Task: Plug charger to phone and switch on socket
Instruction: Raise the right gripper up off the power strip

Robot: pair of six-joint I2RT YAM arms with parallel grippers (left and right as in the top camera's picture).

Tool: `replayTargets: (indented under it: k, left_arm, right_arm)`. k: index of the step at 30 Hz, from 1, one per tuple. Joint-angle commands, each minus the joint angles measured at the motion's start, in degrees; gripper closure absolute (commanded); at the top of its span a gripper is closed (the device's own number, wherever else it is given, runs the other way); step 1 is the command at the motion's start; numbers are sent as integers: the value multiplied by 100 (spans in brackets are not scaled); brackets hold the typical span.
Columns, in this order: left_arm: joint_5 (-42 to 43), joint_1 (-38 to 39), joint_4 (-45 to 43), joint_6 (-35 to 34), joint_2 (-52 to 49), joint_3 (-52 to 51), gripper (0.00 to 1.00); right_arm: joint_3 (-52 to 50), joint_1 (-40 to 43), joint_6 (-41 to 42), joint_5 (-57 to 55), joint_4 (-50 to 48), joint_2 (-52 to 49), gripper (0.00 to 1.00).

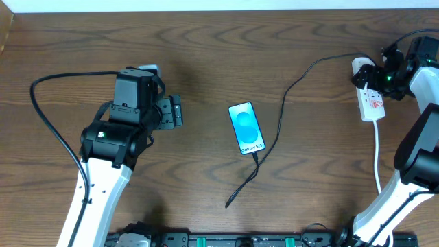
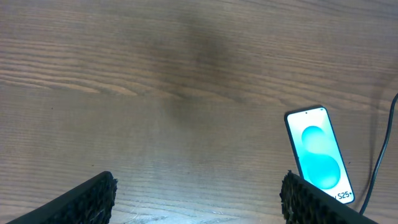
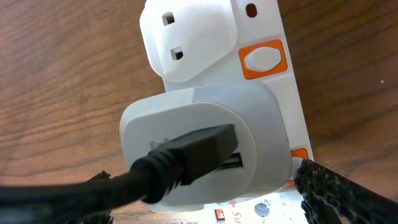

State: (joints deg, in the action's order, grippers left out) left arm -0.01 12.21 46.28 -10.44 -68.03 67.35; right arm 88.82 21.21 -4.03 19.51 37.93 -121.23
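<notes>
From above, the phone [image 1: 245, 127] lies screen-up near the middle of the wooden table [image 1: 206, 41], well to the right of the left gripper [image 1: 175, 111], whose arm reaches up from the lower left with its wrist turned toward the phone. The charger [image 1: 280, 116] runs from the socket [image 1: 371, 98] at the far right in a curve to the phone's lower end; whether its tip sits in the port cannot be told. The right arm rises from the lower right, and the right gripper [image 1: 370, 74] is over the socket's top end. In the left wrist view the left gripper's [image 2: 199, 196] fingers stand wide apart over bare wood, holding nothing, with the phone [image 2: 319, 154] beyond the right fingertip. In the right wrist view the right gripper's fingers [image 3: 339, 193] are spread to either side of a white adapter [image 3: 205, 124] seated in the socket [image 3: 267, 31], with the charger's [image 3: 186, 158] black plug pushed into it and an orange switch [image 3: 264, 60] just beside it.
</notes>
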Motion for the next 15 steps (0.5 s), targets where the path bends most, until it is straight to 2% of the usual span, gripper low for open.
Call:
replayTargets:
  k: [1, 15]
  left_arm:
    - [-70, -2, 17, 52, -7, 26, 16]
    - [-70, -2, 17, 55, -7, 26, 16]
  right_arm:
    - [28, -26, -79, 348, 44, -153, 9]
    - [28, -26, -240, 658, -28, -155, 10]
